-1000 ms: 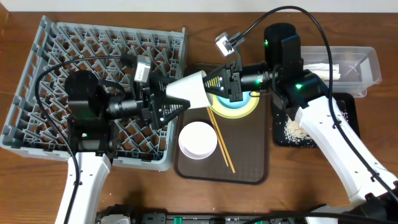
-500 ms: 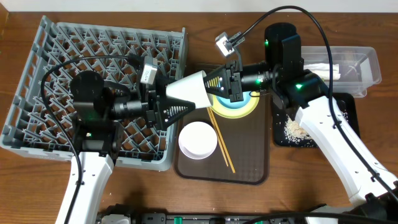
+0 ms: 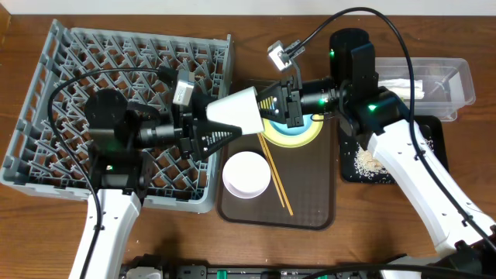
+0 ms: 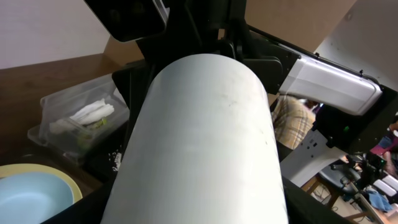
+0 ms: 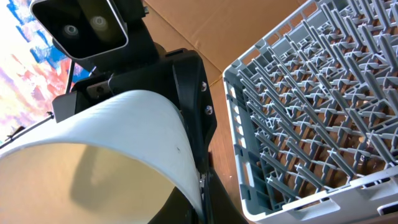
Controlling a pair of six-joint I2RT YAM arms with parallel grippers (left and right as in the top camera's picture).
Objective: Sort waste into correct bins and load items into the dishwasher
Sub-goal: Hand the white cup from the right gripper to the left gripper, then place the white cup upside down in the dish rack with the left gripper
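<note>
Cream cup [image 3: 235, 108] hangs sideways between the left gripper [image 3: 211, 132] and right gripper [image 3: 279, 105], at the dish rack's [image 3: 77, 54] three o'clock. The left has edged rightward toward its base, so handover looks near. Left wrist: smooth, unmarked wall; its grip I cannot tell. Right wrist: rim seemingly clamped, pale hollow showing.

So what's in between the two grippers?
The cup, sideways in the air: narrow end at the left gripper, wide end at the right gripper. The overhead view shows it.

Cream cup [image 3: 235, 111]; grey lattice rack [image 3: 116, 54]; yellow plate [image 3: 308, 139]; light blue bowl [image 3: 288, 129]; white bowl [image 3: 246, 172]; dark brown tray [image 3: 310, 194]
</note>
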